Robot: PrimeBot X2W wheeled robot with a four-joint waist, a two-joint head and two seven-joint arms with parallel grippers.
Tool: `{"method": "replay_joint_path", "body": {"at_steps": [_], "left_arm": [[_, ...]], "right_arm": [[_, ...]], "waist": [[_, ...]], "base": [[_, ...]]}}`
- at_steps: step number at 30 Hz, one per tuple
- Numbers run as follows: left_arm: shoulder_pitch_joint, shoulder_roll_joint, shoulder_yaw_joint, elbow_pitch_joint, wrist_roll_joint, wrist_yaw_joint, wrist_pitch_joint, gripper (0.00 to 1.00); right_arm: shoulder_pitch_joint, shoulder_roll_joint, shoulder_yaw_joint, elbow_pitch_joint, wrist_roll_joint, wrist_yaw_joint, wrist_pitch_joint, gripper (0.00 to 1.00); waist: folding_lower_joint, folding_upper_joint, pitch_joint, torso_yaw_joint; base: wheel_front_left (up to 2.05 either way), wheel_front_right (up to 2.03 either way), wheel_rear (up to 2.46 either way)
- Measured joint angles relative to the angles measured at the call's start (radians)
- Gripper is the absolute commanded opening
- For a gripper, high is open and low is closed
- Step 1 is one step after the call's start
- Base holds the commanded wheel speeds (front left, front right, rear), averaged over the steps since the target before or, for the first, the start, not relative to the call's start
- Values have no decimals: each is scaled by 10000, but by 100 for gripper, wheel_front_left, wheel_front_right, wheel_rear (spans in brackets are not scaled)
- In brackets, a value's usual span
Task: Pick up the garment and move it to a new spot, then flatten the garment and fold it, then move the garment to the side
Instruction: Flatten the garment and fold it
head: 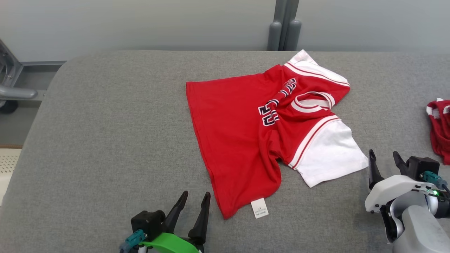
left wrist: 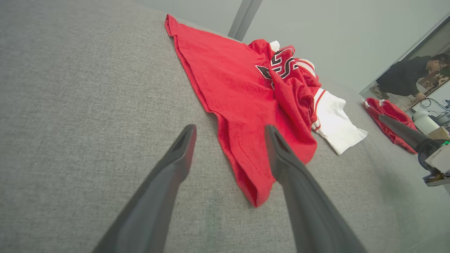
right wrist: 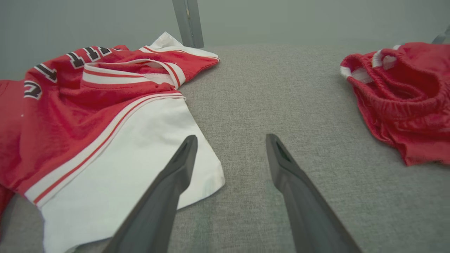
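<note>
Garment [head: 239, 133]: red jersey, white sleeves, red-white striped trim, white-outlined dark lettering on chest. Lies rumpled on grey tabletop [head: 105, 140], right of centre. Hem half spread fairly flat; chest bunched in folds beside collar. White label [head: 259, 208] sticks out at near hem corner.

Grey padded surface [head: 105, 140] bears a rumpled jersey [head: 239, 140] and another red garment [head: 439, 130].

One red-and-white jersey [head: 242, 140]; one crumpled red garment [head: 441, 130]; one grey table [head: 105, 140]; two pairs of jaws.
</note>
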Motion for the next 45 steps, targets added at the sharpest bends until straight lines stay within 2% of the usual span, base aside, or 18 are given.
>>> {"method": "replay_joint_path", "body": {"at_steps": [4,9,15,23,34,45], "left_arm": [[-133,-2,-221,52,-12,0,0,100],[-145,-2,-31,159,17,0,0,100],[342,0,792,167,418,0,0,100],[819,0,2084,-104,1333,6,0,100],[1412,0,3237,-606,2452,577,0,100],[1849,-2,3914,-911,3394,849,0,100]], "right_arm": [[-53,27,-29,77,-65,0,0,100],[-70,213,44,27,-163,0,0,100],[370,491,295,-489,-198,0,-4,100],[1085,650,750,-1820,-366,0,-6,100],[2066,792,955,-2924,-178,0,-4,100],[2597,846,1195,-3423,-113,0,-6,100]], "waist": [[0,0,164,-115],[0,0,117,-204],[0,0,-369,-400],[0,0,-875,-895],[0,0,-1467,-1152],[0,-1,-1702,-1152]], "base": [[0,0,0],[0,0,0],[0,0,0],[0,0,0],[0,0,0],[0,0,0]]}}
